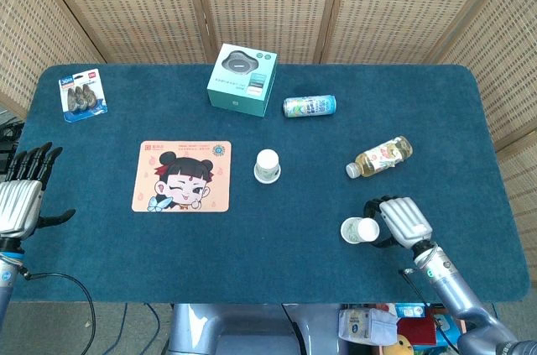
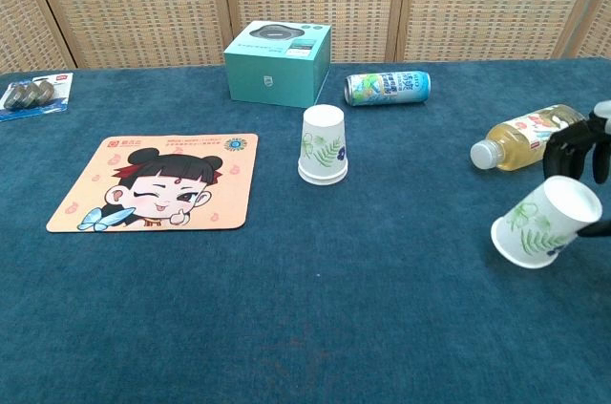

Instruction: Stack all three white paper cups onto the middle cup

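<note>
An upside-down white paper cup with a green leaf print (image 1: 267, 166) (image 2: 324, 144) stands mid-table, just right of the cartoon mat; a double rim shows at its foot. My right hand (image 1: 401, 221) (image 2: 576, 150) grips a second leaf-print cup (image 1: 359, 230) (image 2: 545, 223) near the front right. That cup is tilted, its wide rim pointing left and down. In the chest view only the hand's dark fingers show, behind the cup at the frame edge. My left hand (image 1: 23, 195) hovers at the table's left edge, fingers spread, holding nothing.
A lying tea bottle (image 1: 379, 157) (image 2: 527, 137) is just behind my right hand. A drink can (image 1: 310, 106) (image 2: 387, 88) and a teal box (image 1: 243, 79) (image 2: 279, 63) lie at the back. The cartoon mat (image 1: 182, 176) (image 2: 158, 180) is centre left, a blister pack (image 1: 82, 96) far left.
</note>
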